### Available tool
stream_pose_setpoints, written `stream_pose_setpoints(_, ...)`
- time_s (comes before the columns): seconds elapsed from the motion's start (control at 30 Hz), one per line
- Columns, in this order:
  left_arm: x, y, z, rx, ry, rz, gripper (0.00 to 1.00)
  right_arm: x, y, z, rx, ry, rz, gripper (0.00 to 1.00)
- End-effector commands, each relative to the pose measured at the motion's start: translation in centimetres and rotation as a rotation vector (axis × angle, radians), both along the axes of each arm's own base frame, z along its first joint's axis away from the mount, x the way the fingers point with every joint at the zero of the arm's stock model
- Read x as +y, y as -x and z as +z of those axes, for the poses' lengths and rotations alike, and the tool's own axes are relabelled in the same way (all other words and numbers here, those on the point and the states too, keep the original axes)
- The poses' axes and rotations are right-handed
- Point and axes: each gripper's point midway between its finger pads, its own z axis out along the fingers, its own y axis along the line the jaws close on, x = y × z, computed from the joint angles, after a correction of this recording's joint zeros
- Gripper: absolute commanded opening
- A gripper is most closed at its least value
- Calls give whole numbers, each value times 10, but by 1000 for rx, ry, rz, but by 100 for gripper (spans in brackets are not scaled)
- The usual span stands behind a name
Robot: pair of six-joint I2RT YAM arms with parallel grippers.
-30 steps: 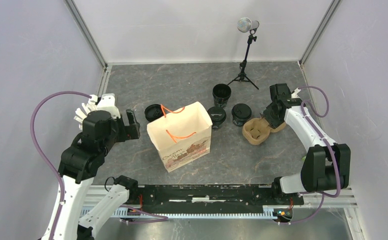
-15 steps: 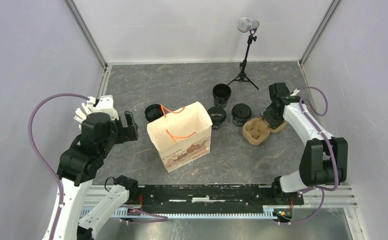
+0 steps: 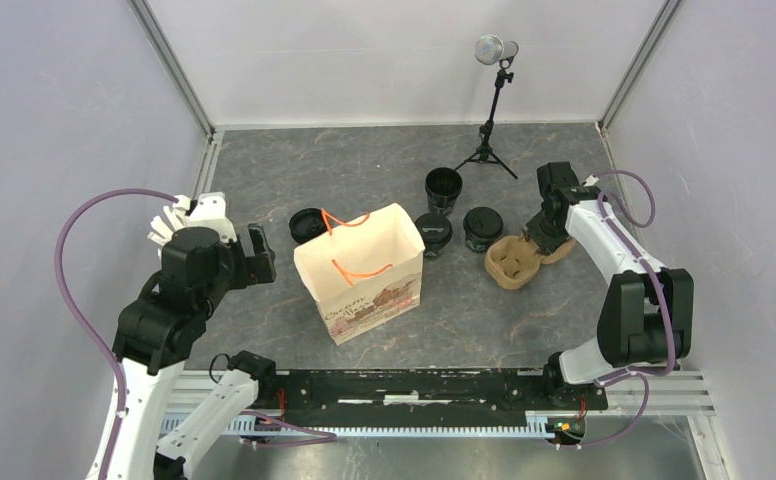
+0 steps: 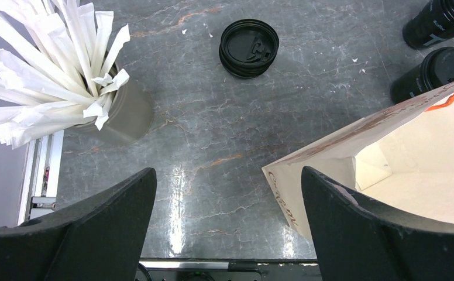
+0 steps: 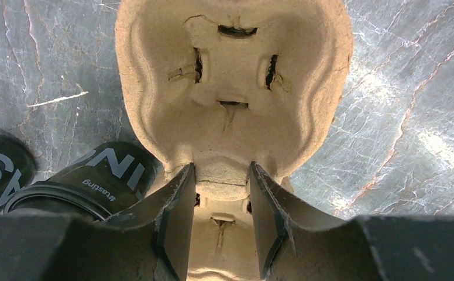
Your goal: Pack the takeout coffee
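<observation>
My left gripper (image 3: 259, 252) hangs at the 9 o'clock side of the paper bag (image 3: 359, 270). Its fingers (image 4: 96, 234) are spread as wide as they go, with nothing between them. Through its camera I see a stack of lids (image 4: 248, 40) at 12 o'clock on the table (image 4: 213, 123) and a pot (image 4: 125, 111) of wrapped straws (image 4: 49, 64) at 10 o'clock.

My right gripper (image 5: 220, 216) is down on the carrier (image 5: 230, 88), roughly half open, with one finger on either side of the middle ridge. Both fingers look to be against the pulp, but I cannot tell whether they truly grip it.

The coffee stands on the table. One cup (image 3: 443, 188) without a lid is at the bag's 1 o'clock. Two capped cups (image 3: 433, 233) (image 3: 483, 227) stand nearer me, between bag and carrier. The right one is just beside the carrier at its 11 o'clock
</observation>
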Motion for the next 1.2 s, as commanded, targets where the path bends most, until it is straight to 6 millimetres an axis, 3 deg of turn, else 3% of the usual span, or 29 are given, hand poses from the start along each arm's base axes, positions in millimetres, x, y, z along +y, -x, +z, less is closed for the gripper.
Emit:
stream_pose_setpoints(0.0, 2, 0, 2, -19, 22, 30, 99, -2, -18, 21, -63, 15, 12, 42)
stream_pose_setpoints(0.43, -1, 2, 2, -19, 24, 8, 99, -9, -15, 36, -71, 37, 28, 39)
stream_pose_setpoints(0.63, -1, 5, 2, -21, 30, 3, 99, -22, -19, 56, -39, 129, 95, 38)
stream_pose_setpoints(0.9, -3, 5, 3, -17, 40, -2, 99, -35, 1, 31, 62, 202, 192, 42)
stream_pose_setpoints(1.03, -3, 5, 5, -21, 40, -6, 99, -40, -9, 33, 68, 222, 254, 46)
stream_pose_setpoints(1.17, -4, 7, 6, -21, 44, -12, 99, -42, -15, 41, 50, 232, 284, 43)
